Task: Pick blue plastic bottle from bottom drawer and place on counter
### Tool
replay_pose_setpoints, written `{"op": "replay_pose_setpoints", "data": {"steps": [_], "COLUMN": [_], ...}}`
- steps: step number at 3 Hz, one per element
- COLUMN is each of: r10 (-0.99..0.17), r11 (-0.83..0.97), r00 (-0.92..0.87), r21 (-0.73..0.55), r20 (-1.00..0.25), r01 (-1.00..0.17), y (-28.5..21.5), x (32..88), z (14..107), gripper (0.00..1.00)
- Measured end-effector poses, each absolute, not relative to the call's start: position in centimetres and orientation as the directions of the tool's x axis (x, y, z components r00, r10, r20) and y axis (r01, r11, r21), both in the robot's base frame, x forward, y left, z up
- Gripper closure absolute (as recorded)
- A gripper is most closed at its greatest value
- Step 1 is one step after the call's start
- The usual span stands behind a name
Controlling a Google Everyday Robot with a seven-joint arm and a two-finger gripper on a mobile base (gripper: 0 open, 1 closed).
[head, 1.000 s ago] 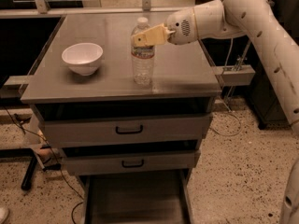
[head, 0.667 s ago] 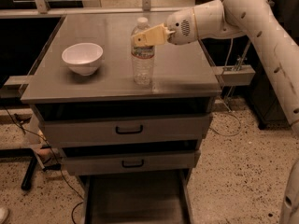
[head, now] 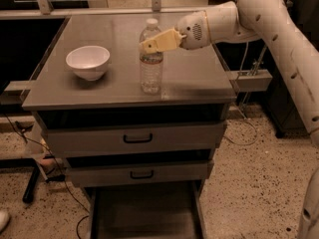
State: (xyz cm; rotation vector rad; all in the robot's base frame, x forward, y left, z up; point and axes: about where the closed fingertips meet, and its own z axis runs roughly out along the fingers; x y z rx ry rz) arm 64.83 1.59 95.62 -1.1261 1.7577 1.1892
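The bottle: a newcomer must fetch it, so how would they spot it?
Find the grey counter atop the drawers. The bottle stands upright, right of the white bowl, with the gripper at its neck. Unlike the low bowl, it is tall, clear and white-capped.

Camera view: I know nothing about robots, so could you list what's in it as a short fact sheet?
blue plastic bottle: upright on the counter, near its front middle
end effector: at the bottle's shoulder, arm coming from the right
white bowl: on the counter, left of the bottle, apart from it
bottom drawer: pulled open, below two shut drawer fronts
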Motion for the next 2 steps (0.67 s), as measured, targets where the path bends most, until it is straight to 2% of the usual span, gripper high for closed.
{"op": "replay_pose_setpoints", "data": {"steps": [1, 2], "r10": [-0.263, -0.263], "r11": [0.192, 0.192], "r00": [-0.357, -0.357], "r21": [0.314, 0.314], "r20": [-0.896, -0.896], "r01": [-0.93, -0.93], "y": [1.61, 1.61], "x": [64.83, 64.83], "z": [95.61, 95.61], "gripper": [0.0, 0.0]}}
